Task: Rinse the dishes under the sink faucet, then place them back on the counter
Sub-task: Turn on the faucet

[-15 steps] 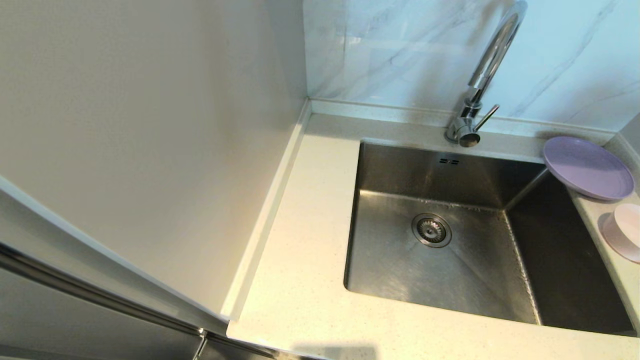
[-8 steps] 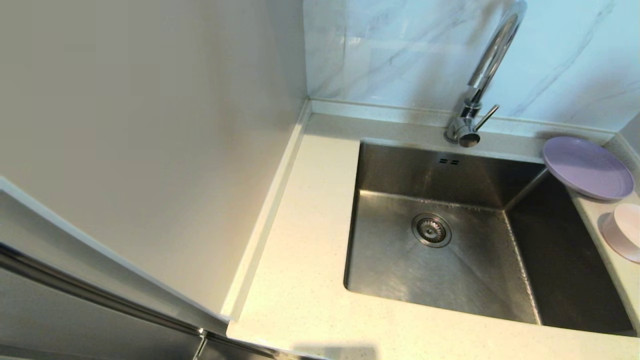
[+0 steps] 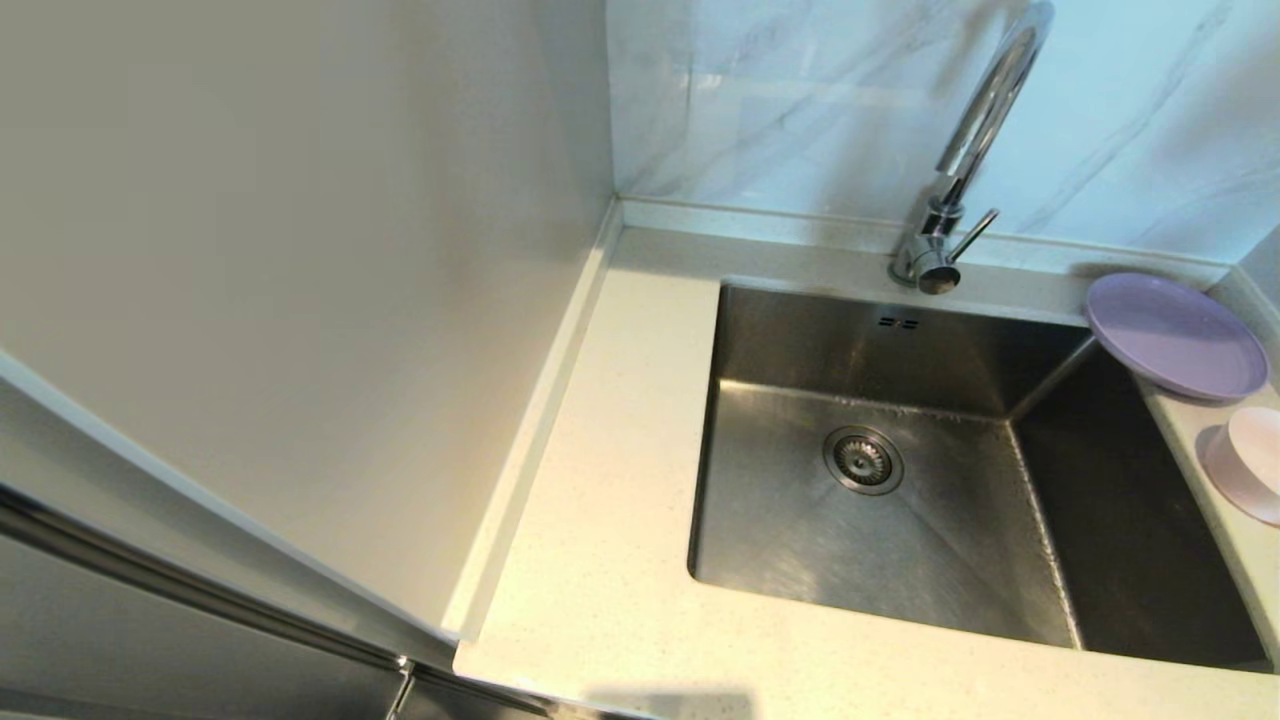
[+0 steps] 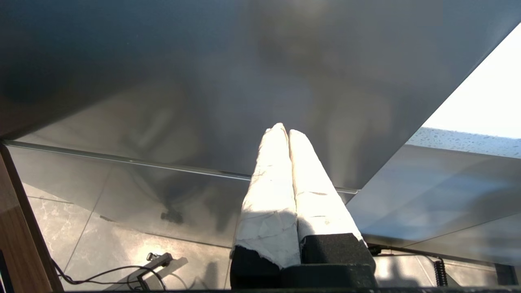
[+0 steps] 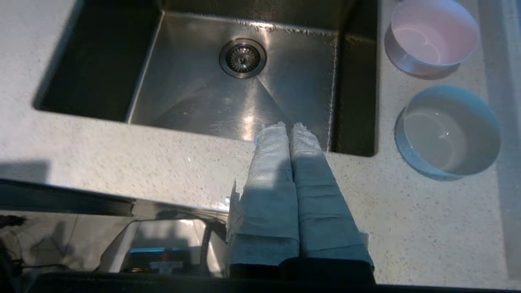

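Note:
The lavender plate (image 3: pixel 1177 335) lies on the counter (image 3: pixel 620 500) at the basin's far right corner, its rim reaching over the basin edge. The pale pink bowl (image 3: pixel 1250 465) stands on the right counter strip, nearer than the plate; the right wrist view also shows the pink bowl (image 5: pixel 431 38). The chrome faucet (image 3: pixel 960 170) rises behind the steel basin (image 3: pixel 880 470), with no water running. My right gripper (image 5: pixel 288 126) is shut and empty, hovering over the counter's front edge by the basin's near right corner. My left gripper (image 4: pixel 285 130) is shut and empty, low beside a grey cabinet panel. Neither gripper appears in the head view.
A pale blue-grey bowl (image 5: pixel 447 132) stands on the counter next to the pink one, closer to the front edge. A drain strainer (image 3: pixel 863 460) sits in the basin floor. A tall plain panel (image 3: pixel 300 250) walls off the left side. Marbled tiles (image 3: pixel 780 100) back the counter.

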Controlling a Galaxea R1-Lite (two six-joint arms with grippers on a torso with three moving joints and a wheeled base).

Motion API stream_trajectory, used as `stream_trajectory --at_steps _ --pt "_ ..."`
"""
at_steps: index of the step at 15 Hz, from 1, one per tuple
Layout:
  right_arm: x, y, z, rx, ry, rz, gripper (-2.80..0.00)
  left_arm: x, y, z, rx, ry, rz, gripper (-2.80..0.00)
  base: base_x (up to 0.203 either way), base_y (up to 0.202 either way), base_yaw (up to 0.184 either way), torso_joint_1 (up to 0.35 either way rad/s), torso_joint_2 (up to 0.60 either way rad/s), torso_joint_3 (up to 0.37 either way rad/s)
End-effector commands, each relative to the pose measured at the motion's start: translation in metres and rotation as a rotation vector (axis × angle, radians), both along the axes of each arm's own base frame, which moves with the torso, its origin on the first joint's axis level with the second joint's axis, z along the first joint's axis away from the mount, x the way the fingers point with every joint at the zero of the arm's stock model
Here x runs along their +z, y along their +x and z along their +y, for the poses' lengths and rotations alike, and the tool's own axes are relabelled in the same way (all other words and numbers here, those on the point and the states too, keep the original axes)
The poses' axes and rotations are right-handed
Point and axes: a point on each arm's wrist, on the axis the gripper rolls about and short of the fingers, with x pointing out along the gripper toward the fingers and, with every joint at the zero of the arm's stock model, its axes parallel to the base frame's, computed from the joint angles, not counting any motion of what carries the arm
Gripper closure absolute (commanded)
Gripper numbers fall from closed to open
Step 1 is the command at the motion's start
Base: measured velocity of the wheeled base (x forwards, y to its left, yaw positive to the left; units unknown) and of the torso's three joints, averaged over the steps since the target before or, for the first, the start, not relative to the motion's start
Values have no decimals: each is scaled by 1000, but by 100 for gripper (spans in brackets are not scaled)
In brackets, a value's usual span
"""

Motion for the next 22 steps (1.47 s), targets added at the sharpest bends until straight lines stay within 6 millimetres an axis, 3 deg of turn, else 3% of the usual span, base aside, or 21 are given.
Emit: stream_trajectory --at_steps 1,5,10,13,16,19,22 --pt "55 32 -1 -23 30 121 0 0 0 0 0 0 0 0 0 0 0 0 0 0" --pt "124 77 -4 -66 124 196 0 0 0 0 -1 0 0 0 0 0 0 0 0 0" --pt "166 145 -12 -149 278 195 0 0 0 0 0 0 0 0 0 0 0 0 0 0" --pt "170 203 -28 -255 395 226 0 0 0 0 0 0 0 0 0 0 0 0 0 0" --pt "163 258 -66 -305 519 262 0 0 0 0 0 0 0 0 0 0 0 0 0 0" --pt "143 294 -120 -128 719 317 0 0 0 0 0 0 0 0 0 0 0 0 0 0" --pt "117 310 -168 128 923 345 0 0 0 0 0 0 0 0 0 0 0 0 0 0"
